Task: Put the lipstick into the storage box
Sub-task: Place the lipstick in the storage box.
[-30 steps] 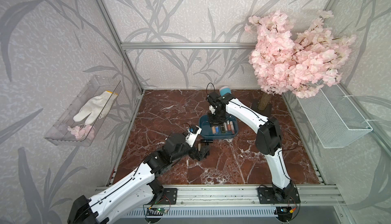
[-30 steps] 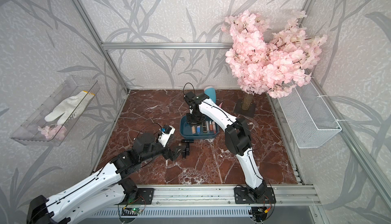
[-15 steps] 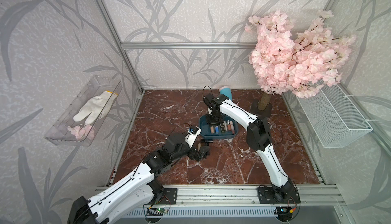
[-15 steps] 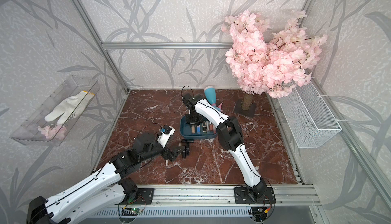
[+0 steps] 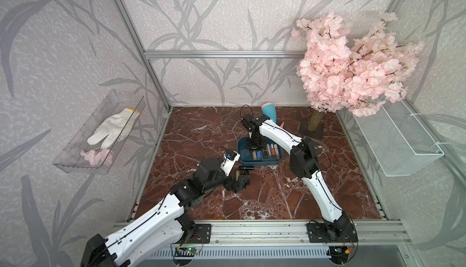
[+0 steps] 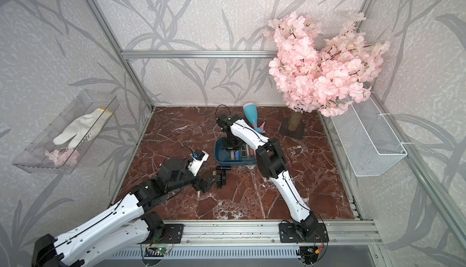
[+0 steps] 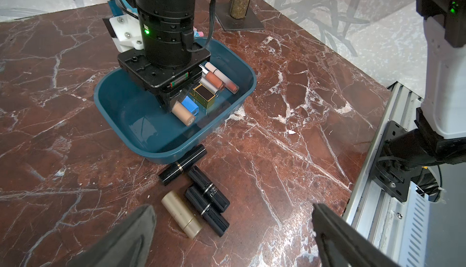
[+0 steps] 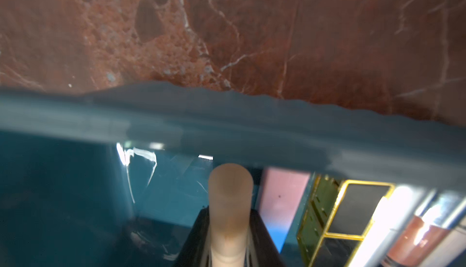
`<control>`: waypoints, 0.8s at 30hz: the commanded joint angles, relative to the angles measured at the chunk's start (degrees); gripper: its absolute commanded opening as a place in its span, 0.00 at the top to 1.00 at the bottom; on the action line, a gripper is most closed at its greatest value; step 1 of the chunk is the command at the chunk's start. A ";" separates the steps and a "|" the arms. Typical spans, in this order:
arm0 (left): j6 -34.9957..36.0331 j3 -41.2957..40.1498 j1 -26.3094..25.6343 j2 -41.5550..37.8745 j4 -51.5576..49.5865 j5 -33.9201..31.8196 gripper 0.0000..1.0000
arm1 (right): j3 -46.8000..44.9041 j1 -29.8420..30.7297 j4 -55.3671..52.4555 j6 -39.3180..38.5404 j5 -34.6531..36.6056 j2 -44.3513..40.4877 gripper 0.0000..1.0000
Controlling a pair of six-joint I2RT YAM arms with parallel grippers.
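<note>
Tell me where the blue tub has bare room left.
Dark teal plastic storage box: bare floor between its wall facing the left arm and the beige lipstick tube. Past that, crowded with tubes and a gold-framed black case.

Right claw (image 8: 230, 231) gripping beige lipstick (image 8: 230, 192), inside storage box (image 8: 252, 127)

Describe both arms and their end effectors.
The left arm and right arm have white shells, black joints and thin black cables. A green light glows on the right wrist. The left end effector and right end effector have dark fingers.
</note>
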 commanded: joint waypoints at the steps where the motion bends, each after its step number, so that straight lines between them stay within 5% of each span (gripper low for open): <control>1: 1.39 1.17 0.34 0.37 -0.32 1.34 0.00 | 1.65 -0.58 -2.35 0.57 1.99 1.03 0.80; 15: 2.11 1.34 0.42 0.13 -0.90 2.61 0.00 | -0.47 -1.35 -3.12 -0.40 4.19 1.00 0.79; 24: 1.59 0.66 0.43 -1.40 -1.32 2.28 0.00 | -1.18 -1.39 -3.21 -0.13 4.28 1.52 0.68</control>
